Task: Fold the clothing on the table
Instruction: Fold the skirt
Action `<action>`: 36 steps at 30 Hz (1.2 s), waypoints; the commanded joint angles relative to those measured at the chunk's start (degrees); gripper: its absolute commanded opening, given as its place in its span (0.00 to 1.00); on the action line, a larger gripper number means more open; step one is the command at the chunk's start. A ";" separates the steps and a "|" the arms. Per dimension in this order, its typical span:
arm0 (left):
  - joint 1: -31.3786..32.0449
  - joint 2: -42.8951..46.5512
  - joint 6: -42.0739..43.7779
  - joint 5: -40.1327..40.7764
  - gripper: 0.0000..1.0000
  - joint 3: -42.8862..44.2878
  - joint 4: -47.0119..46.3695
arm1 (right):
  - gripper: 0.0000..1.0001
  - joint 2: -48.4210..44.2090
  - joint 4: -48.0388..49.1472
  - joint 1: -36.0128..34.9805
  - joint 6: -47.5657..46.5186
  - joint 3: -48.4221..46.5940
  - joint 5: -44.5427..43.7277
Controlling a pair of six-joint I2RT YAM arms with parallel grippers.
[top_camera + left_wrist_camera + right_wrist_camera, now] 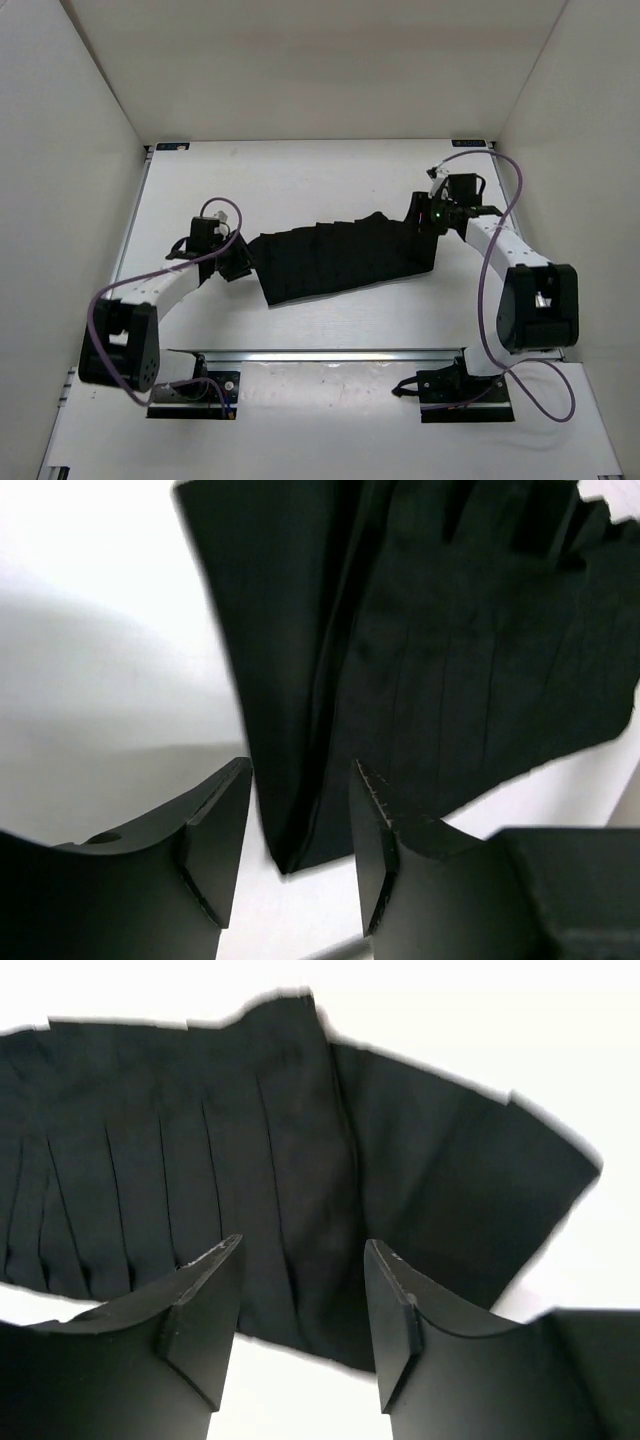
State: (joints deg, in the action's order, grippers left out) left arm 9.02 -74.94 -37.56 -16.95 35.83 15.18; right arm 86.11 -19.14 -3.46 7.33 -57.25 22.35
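Near edge: arm bases (195,392) stood bolted to the table (330,325). Mid-table: the clothing (340,258) lay spread flat, a black pleated band running left to right, its right end set slightly farther back. Left gripper (238,264) sat at the band's left end, jaws apart, with a fabric corner showing in the gap but not clamped. Right gripper (422,222) sat at the right end, jaws apart, with pleats visible past the fingertips and nothing pinched. Farther on, white tabletop ran to the far wall (320,70).

Clothing (450,630) cut off top/right, L wrist view; top view: R end hidden by right gripper (422,215).
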 commanded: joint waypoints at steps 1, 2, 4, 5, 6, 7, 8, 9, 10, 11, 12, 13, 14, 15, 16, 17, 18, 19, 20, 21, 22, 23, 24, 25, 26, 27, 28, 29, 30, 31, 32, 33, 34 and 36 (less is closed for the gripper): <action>1.09 -5.30 -0.40 1.31 0.53 3.01 -5.16 | 0.47 6.94 5.87 -1.37 -4.08 -5.05 2.25; 1.27 -7.31 -1.02 0.70 0.53 2.84 -6.81 | 0.47 8.80 5.52 -0.93 -4.26 -7.15 2.87; 2.05 -9.61 -1.55 0.16 0.53 3.27 -8.85 | 0.49 13.45 4.20 -0.23 -4.44 -10.24 4.98; 2.49 -10.75 -1.99 0.25 0.52 3.89 -9.11 | 0.50 14.87 4.37 -0.14 -4.43 -12.07 5.68; 2.58 -12.06 -1.64 1.03 0.53 4.50 -8.94 | 0.50 17.40 4.46 0.21 -4.43 -13.66 7.34; 2.41 -13.03 -1.81 1.13 0.53 4.77 -8.85 | 0.50 19.34 4.63 0.04 -4.35 -13.93 8.05; 2.50 -14.09 -1.29 0.87 0.52 5.64 -8.42 | 0.50 19.97 4.72 -0.14 -4.34 -15.59 8.84; 2.41 -14.88 -1.37 0.61 0.51 6.08 -8.06 | 0.50 21.89 4.20 -0.23 -4.43 -17.70 9.55; 2.06 -15.84 -1.11 0.60 0.49 6.26 -7.97 | 0.50 23.48 3.24 -0.66 -4.52 -19.28 10.16; 1.88 -16.03 -1.02 1.04 0.46 6.79 -7.89 | 0.50 25.41 3.23 -0.67 -4.61 -20.17 10.87; 1.80 -16.90 -0.76 0.95 0.44 7.23 -7.97 | 0.50 26.04 2.88 -0.75 -4.96 -21.48 11.40; 1.27 -17.26 -0.59 1.22 0.39 7.23 -7.80 | 0.50 27.00 2.27 -1.28 -4.79 -22.80 12.01; 1.53 -17.70 -0.58 1.04 0.29 7.67 -7.36 | 0.49 28.31 1.83 -1.63 -4.70 -23.16 12.45; 1.10 -18.40 -0.32 1.39 0.24 8.02 -7.27 | 0.47 28.76 0.86 -2.07 -4.70 -24.21 12.28; 1.18 -18.75 -0.41 1.48 0.12 8.11 -7.18 | 0.47 29.64 -0.10 -2.77 -5.22 -25.26 12.11; 0.74 -19.19 -0.23 0.96 0.00 8.37 -7.09 | 0.41 30.43 -0.72 -2.69 -5.57 -25.80 12.10; 0.91 -19.37 -0.41 1.39 0.00 8.11 -7.09 | 0.35 30.61 -1.51 -3.04 -5.40 -26.41 12.02; 0.92 -19.46 -0.49 1.31 0.00 7.59 -6.83 | 0.27 30.96 -1.95 -3.13 -5.66 -26.77 12.02; 0.39 -19.28 -0.32 1.65 0.00 7.58 -6.92 | 0.12 30.27 -2.13 -2.87 -5.23 -26.51 12.10; 0.65 -19.28 -0.23 1.74 0.00 7.50 -7.27 | 0.01 29.48 -1.87 -2.86 -5.05 -26.07 12.02; 0.83 -19.20 -0.14 1.92 0.00 7.50 -7.27 | 0.00 28.77 -0.91 -2.34 -4.61 -25.46 11.58; 0.48 -19.28 -0.14 2.01 0.00 7.06 -7.18 | 0.00 27.90 -0.38 -2.34 -4.09 -25.10 11.66; 0.30 -19.28 -0.23 1.66 0.00 7.06 -7.36 | 0.00 26.32 -0.11 -2.34 -4.17 -24.06 11.32; 0.82 -19.28 -0.14 1.83 0.00 6.88 -7.27 | 0.00 25.00 0.24 -2.25 -3.82 -23.00 10.88; 0.57 -19.02 -0.23 1.92 0.00 6.79 -6.92 | 0.00 24.47 0.76 -1.55 -3.82 -22.73 10.87; 0.83 -18.84 0.03 2.18 0.00 6.62 -7.27 | 0.00 23.59 1.38 -1.28 -3.47 -21.77 10.70; 0.91 -18.76 -0.06 2.01 0.00 6.62 -7.27 | 0.00 22.45 1.56 -0.59 -3.29 -21.59 10.79; 0.57 -18.75 -0.14 2.01 0.00 6.44 -7.18 | 0.00 22.09 1.47 -0.49 -3.38 -20.80 10.87; 0.56 -18.49 -0.14 2.27 0.00 6.44 -7.18 | 0.00 21.48 1.21 -0.23 -3.38 -20.71 10.70; 0.65 -18.67 -0.14 2.01 0.00 6.53 -7.18 | 0.00 20.95 1.12 -0.14 -3.46 -20.53 10.44; 0.56 -18.41 0.29 2.10 0.00 6.35 -6.75 | 0.00 20.60 1.29 -0.05 -3.20 -20.01 10.00; 0.22 -17.97 0.12 1.66 0.00 6.09 -6.74 | 0.00 19.64 0.34 0.21 -3.38 -19.74 8.95; 0.30 -18.31 0.21 2.09 0.00 5.57 -6.66 | 0.00 18.93 1.20 0.47 -3.46 -19.13 7.81; -0.05 -17.70 -0.05 2.53 0.00 5.39 -6.83 | 0.01 17.44 1.29 1.17 -2.77 -17.46 6.05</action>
State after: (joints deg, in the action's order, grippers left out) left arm 9.74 -93.93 -38.76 -17.10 42.76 7.05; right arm 107.50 -19.88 -3.22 3.90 -76.40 31.33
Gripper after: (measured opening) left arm 0.017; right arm 0.007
